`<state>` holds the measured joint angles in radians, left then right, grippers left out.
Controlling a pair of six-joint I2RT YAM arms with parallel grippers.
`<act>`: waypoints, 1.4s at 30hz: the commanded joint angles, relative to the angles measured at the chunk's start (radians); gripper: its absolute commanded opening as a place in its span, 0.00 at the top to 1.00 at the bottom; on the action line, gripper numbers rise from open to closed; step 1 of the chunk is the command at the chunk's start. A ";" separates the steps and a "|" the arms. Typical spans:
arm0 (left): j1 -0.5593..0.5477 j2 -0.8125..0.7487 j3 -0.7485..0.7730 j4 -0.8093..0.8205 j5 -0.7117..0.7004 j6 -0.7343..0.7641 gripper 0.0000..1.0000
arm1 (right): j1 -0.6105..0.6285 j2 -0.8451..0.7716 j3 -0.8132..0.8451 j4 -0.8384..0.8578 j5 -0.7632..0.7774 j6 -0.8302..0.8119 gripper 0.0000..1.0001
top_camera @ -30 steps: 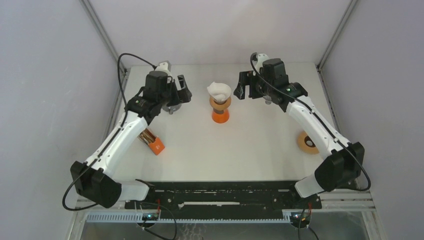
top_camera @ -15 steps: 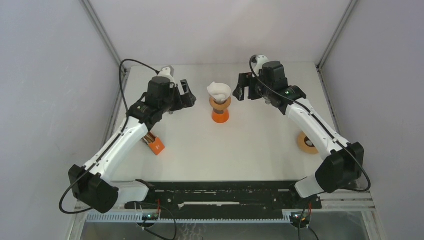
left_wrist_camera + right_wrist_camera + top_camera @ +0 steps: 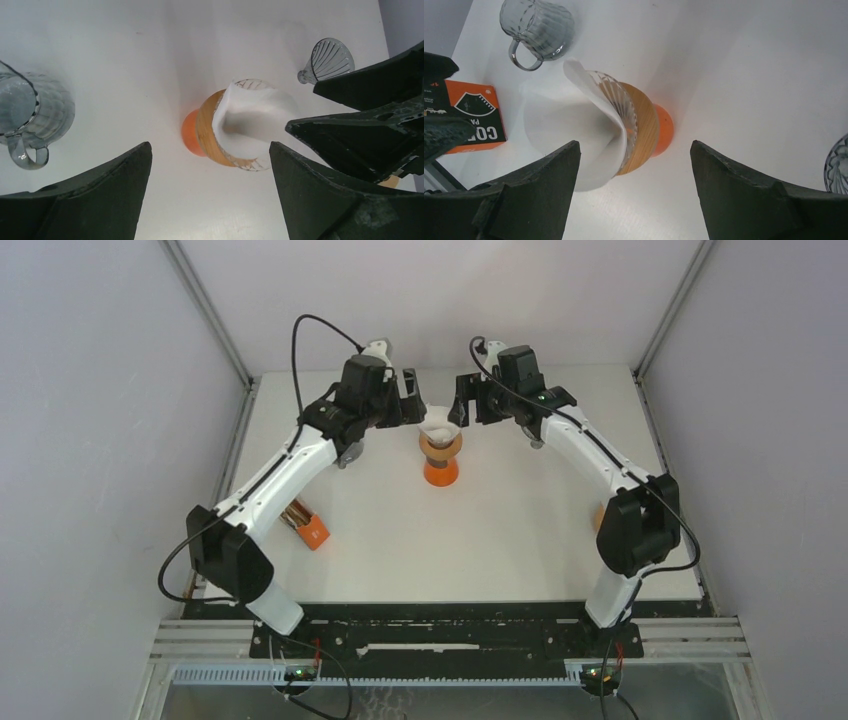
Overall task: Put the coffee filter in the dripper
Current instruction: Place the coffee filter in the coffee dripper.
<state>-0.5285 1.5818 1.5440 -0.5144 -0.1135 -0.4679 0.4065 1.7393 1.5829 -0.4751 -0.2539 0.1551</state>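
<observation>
The glass dripper [image 3: 440, 446] with a wooden collar stands on an orange base at the table's middle back. The white paper filter [image 3: 437, 422] sits in its mouth, standing well above the rim and folded inward on one side. It also shows in the left wrist view [image 3: 250, 122] and the right wrist view [image 3: 566, 125]. My left gripper [image 3: 411, 402] is open and empty, just left of the filter and above it. My right gripper [image 3: 461, 407] is open and empty, just right of it. The two grippers face each other across the filter, and neither touches it.
A glass pitcher [image 3: 30, 112] stands left of the dripper, also in the right wrist view [image 3: 538, 22]. A second glass dripper [image 3: 327, 59] lies to the right. An orange filter box [image 3: 308, 527] lies at the left. A brown disc [image 3: 598, 522] peeks out behind the right arm.
Both arms have swung inward and toward the back, bringing the open grippers from well apart to close on either side of the filter. The filter and dripper have not moved.
</observation>
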 commanded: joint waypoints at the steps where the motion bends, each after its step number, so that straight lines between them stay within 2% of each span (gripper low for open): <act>1: -0.021 0.053 0.097 -0.028 -0.008 0.042 0.08 | 0.003 0.038 0.088 0.015 -0.037 -0.035 0.11; 9: -0.041 0.099 0.093 -0.035 0.014 0.050 0.07 | 0.002 0.123 0.144 0.003 -0.066 -0.036 0.11; 20: -0.051 0.183 0.164 -0.058 0.015 0.058 0.06 | 0.005 0.170 0.173 -0.006 -0.080 -0.032 0.11; 42: -0.063 0.206 0.132 -0.152 0.096 0.144 0.06 | 0.009 0.272 0.289 -0.051 -0.054 -0.026 0.11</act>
<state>-0.5835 1.8019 1.6665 -0.6537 -0.0486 -0.3729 0.4084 1.9949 1.8179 -0.5255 -0.3218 0.1360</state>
